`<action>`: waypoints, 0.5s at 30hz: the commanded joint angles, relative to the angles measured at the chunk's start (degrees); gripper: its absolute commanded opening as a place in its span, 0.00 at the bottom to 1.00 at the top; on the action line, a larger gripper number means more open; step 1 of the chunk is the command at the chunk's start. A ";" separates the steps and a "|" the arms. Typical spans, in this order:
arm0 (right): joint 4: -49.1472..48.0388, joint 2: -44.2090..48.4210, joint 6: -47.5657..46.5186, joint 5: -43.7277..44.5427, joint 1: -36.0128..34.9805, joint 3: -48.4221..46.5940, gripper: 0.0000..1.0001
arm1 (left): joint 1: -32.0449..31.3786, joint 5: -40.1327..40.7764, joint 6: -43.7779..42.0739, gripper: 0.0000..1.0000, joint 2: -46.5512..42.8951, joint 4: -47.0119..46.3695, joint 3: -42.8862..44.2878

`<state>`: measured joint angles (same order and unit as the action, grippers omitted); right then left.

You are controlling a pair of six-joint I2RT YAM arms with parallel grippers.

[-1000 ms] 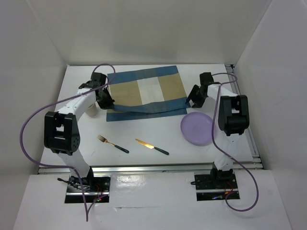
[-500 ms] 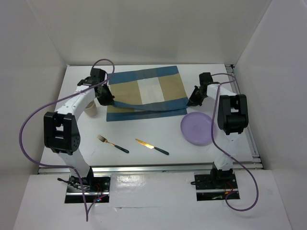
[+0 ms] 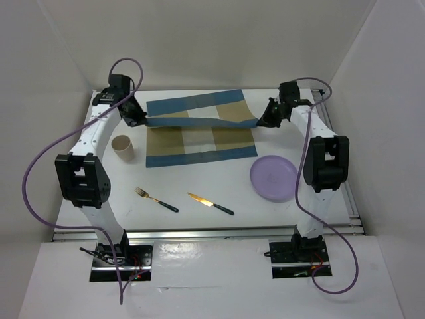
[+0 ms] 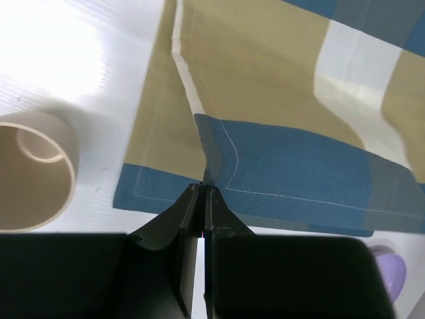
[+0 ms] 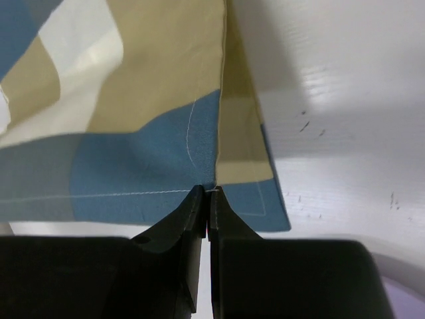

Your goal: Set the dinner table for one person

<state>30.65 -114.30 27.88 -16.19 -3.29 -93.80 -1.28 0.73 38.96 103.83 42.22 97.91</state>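
Note:
A blue, beige and white striped cloth placemat (image 3: pixel 199 129) lies on the white dinner table (image 3: pixel 199 189), its upper layer's near edge lifted and held taut in the air. My left gripper (image 3: pixel 139 120) is shut on the near-left corner of the placemat's upper layer. My right gripper (image 3: pixel 260 122) is shut on the near-right corner of the placemat's upper layer. A purple plate (image 3: pixel 273 178) lies at the right. A gold fork (image 3: pixel 156 199) and a gold knife (image 3: pixel 210 203), both with dark handles, lie near the front. A beige cup (image 3: pixel 123 148) stands left of the placemat and shows in the left wrist view (image 4: pixel 33 173).
White walls enclose the table on three sides. An aluminium rail (image 3: pixel 206 230) runs along the front edge and another along the right edge. Purple cables loop from both arms. The plate's edge shows in the left wrist view (image 4: pixel 388 272) and the right wrist view (image 5: pixel 398 286).
Both grippers have lifted and carried the placemat's held edge from its near side toward the far side of the table. The cloth is now folded back over itself.

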 commanded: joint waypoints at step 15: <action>1.77 4.00 -4.68 2.21 -6.81 8.72 0.00 | 1.98 -0.47 -0.64 0.00 -4.43 -0.64 -13.53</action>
<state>32.05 -111.46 24.51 -15.46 -9.50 -82.08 0.60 -0.27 38.98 102.39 42.00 82.26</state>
